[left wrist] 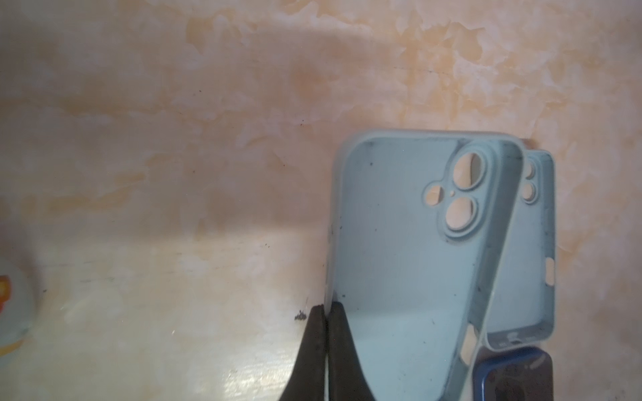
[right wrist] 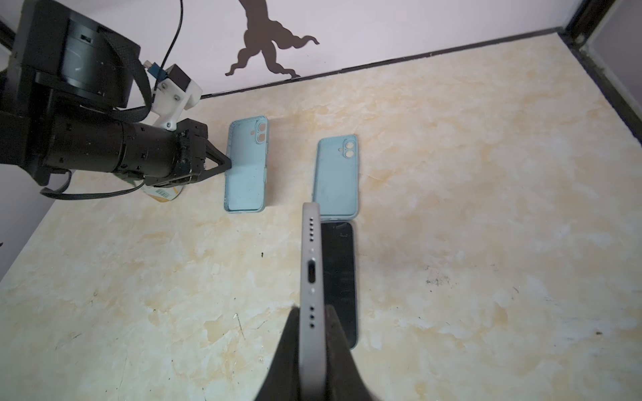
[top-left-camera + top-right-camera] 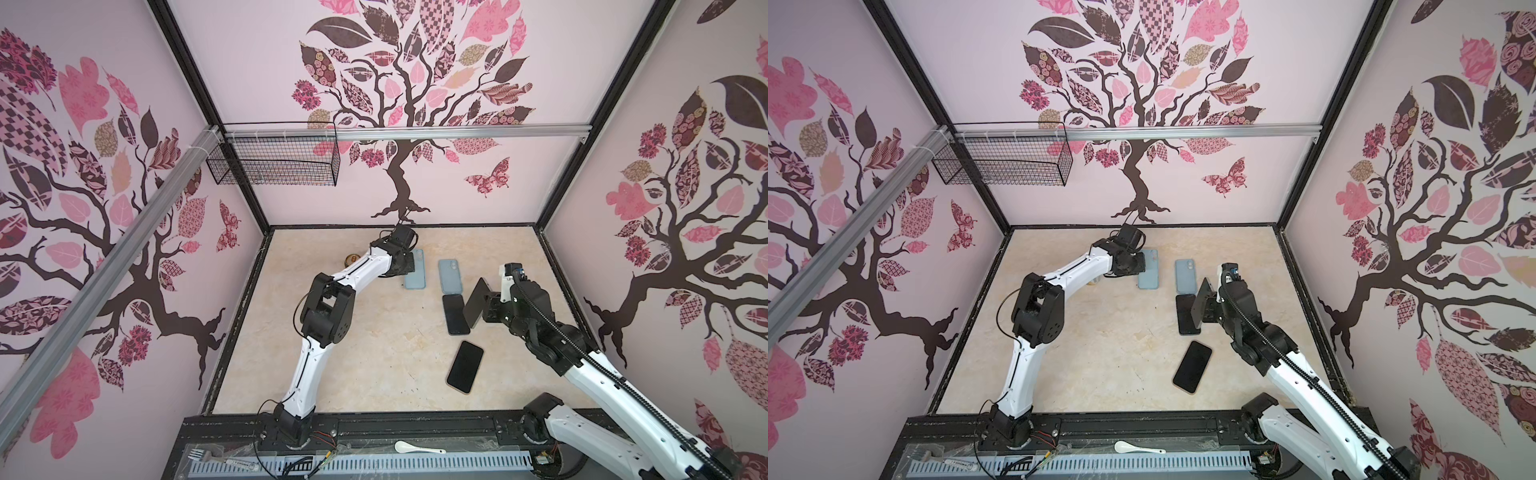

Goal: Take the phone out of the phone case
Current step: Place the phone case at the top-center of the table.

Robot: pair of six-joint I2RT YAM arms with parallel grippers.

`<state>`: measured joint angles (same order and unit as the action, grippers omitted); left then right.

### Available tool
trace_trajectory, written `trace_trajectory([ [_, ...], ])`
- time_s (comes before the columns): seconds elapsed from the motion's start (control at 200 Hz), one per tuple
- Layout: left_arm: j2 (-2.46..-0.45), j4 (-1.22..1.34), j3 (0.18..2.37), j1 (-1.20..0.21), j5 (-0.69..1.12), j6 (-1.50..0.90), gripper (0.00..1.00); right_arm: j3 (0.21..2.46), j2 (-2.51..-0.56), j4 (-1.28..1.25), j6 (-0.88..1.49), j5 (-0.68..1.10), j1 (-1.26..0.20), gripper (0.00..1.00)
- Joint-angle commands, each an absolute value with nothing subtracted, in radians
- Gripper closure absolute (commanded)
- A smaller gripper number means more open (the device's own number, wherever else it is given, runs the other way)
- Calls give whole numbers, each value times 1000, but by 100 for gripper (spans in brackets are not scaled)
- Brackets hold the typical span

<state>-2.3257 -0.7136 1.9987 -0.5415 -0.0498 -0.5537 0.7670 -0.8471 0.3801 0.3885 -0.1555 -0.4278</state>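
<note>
The marbled beige tabletop (image 3: pixel 365 374) lies open at near left and middle. Centre-right sit a light-blue silicone case (image 3: pixel 417 278), a second light-blue case (image 3: pixel 450 276), a flat black phone (image 3: pixel 454 318), a phone held on edge (image 3: pixel 477 301) and a slanted black phone (image 3: pixel 465 366). The white-and-black left arm (image 3: pixel 307 365) bars the far left.

The right jaws are clamping a pale phone (image 2: pixel 312 243) edge-on; the left jaws are pinching the rim of an empty blue case (image 2: pixel 246 173).
</note>
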Motion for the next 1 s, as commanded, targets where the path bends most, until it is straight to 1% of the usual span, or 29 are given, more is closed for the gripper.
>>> trace_trajectory([
  [0.0,-2377,-784,2117,-540,-43,-580,100,798,-848,366,438,-13,-323,100],
  [0.135,-2485,-884,2273,-527,-19,-571,100,806,-853,373,430,6,-316,100],
  [0.325,-2577,-974,2420,-522,22,-537,100,789,-849,377,430,29,-316,100],
  [0.43,-2604,-999,2451,-522,42,-522,100,784,-850,375,431,42,-316,100],
  [0.75,-2614,-993,2454,-520,42,-534,100,784,-850,373,432,52,-316,100],
  [0.78,-2616,-987,2453,-521,42,-534,91,785,-850,373,430,54,-316,100],
  [0.88,-2613,-979,2455,-521,50,-531,72,784,-848,374,430,55,-316,100],
  [0.995,-2595,-977,2456,-522,55,-521,62,776,-842,366,423,52,-316,100],
])
